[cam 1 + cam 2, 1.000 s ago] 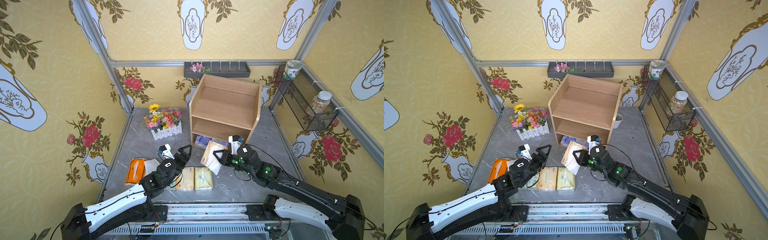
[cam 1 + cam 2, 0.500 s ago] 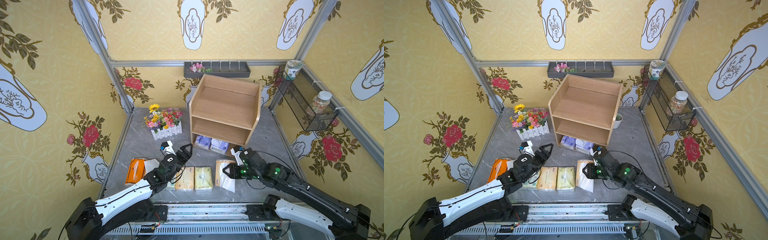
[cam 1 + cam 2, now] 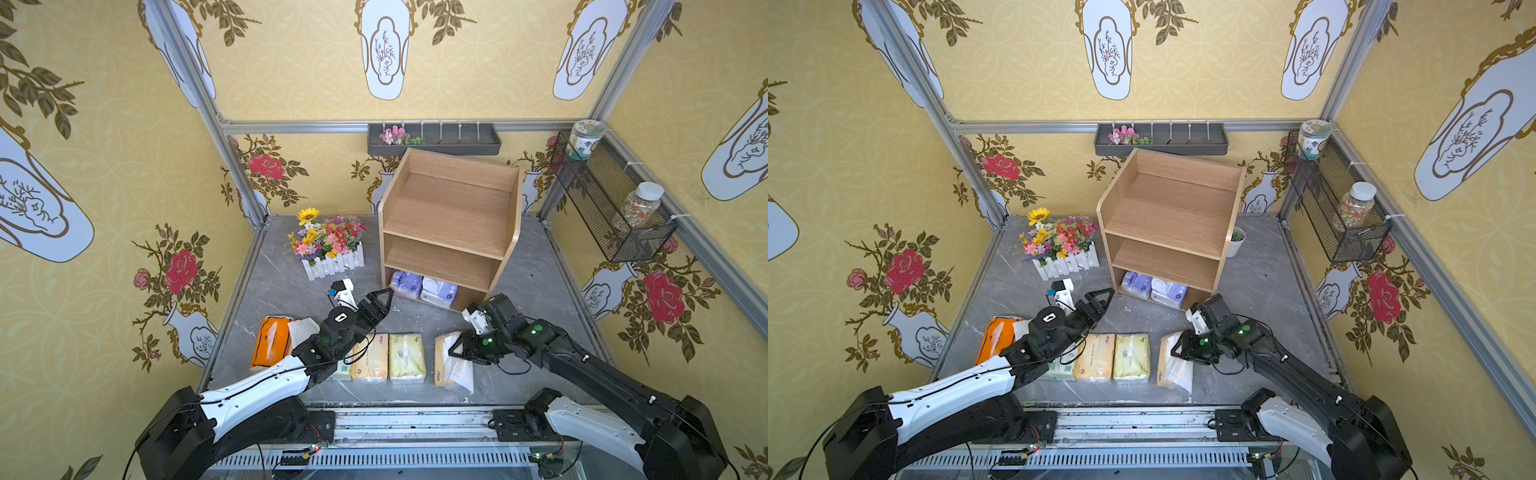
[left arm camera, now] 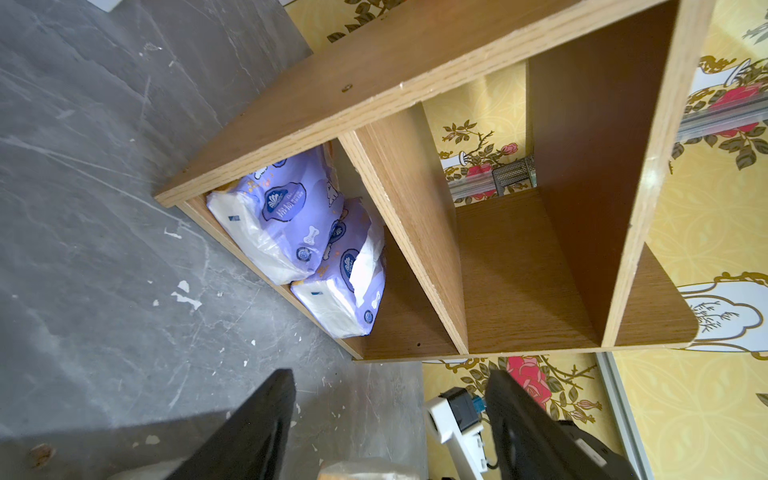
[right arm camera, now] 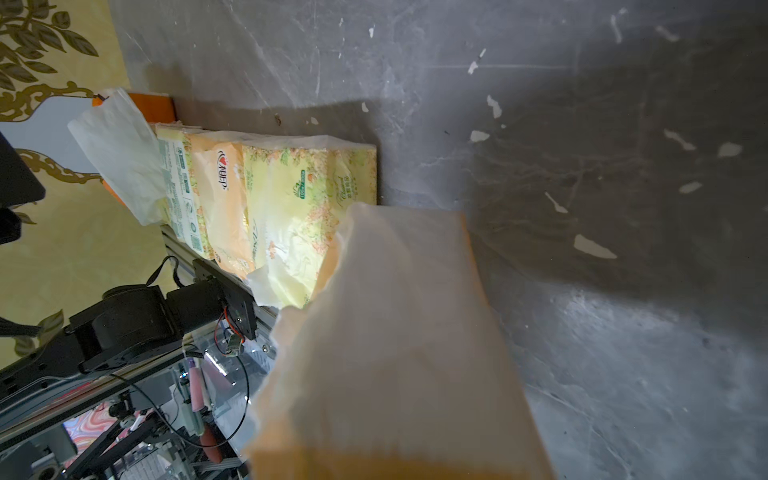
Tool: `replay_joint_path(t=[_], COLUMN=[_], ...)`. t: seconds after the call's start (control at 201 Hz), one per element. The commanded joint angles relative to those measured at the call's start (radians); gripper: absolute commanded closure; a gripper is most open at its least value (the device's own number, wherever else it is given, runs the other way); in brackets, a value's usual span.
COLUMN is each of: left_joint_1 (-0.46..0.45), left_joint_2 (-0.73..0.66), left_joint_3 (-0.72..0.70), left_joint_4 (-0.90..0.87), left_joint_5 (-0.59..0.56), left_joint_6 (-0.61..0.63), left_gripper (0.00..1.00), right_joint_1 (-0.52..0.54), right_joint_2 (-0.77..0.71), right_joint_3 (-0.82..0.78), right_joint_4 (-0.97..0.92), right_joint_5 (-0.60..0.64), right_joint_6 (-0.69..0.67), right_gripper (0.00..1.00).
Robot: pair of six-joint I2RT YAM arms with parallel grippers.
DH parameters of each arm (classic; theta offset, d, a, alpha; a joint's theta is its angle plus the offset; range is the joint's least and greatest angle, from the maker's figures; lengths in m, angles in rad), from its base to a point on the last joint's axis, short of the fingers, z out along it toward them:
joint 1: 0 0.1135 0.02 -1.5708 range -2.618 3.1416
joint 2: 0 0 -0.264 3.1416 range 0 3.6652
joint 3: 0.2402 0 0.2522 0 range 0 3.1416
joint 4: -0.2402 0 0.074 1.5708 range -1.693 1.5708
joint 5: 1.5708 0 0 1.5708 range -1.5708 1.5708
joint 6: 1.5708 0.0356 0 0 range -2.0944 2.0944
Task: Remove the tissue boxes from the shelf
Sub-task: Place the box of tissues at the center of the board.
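Your left gripper, wide open and empty, faces two lavender packs lying end-out on the shelf, bottom tier. Your right gripper meets a peach pack on the table, long axis toward the shelf; grip unclear.

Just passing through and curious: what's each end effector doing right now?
Left end effector: open, empty.
Right end effector: on the pale orange tissue pack; open or closed cannot be told.
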Motion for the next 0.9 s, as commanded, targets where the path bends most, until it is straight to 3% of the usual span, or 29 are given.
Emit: replay_joint_path(t=[0.0, 0.533, 0.632, 0.757, 0.891], left_joint_1=[0.002, 0.002, 0.002, 0.002, 0.002], left_joint_2=[-0.01, -0.05, -0.051, -0.051, -0.051], left_joint_3=[-0.013, -0.058, -0.057, -0.052, -0.04], left_joint_4=[0.034, 0.082, 0.081, 0.071, 0.058], left_joint_5=[0.018, 0.035, 0.033, 0.031, 0.042], left_joint_6=[0.011, -0.005, -0.009, -0.016, -0.011], left_gripper=[0.22, 0.3, 0.3, 0.3, 0.3], right_joint_1=[-0.025, -0.029, -0.029, -0.029, -0.027], right_joint_2=[0.028, 0.142, 0.159, 0.167, 0.111], right_joint_3=[-0.013, -0.088, -0.104, -0.117, -0.101], right_joint_4=[0.086, 0.317, 0.355, 0.381, 0.272], right_joint_5=[-0.07, -0.086, -0.089, -0.096, 0.039], right_joint_6=[-0.043, -0.011, 0.008, 0.021, 0.009], right_gripper=[0.59, 0.58, 0.5, 0.31, 0.16])
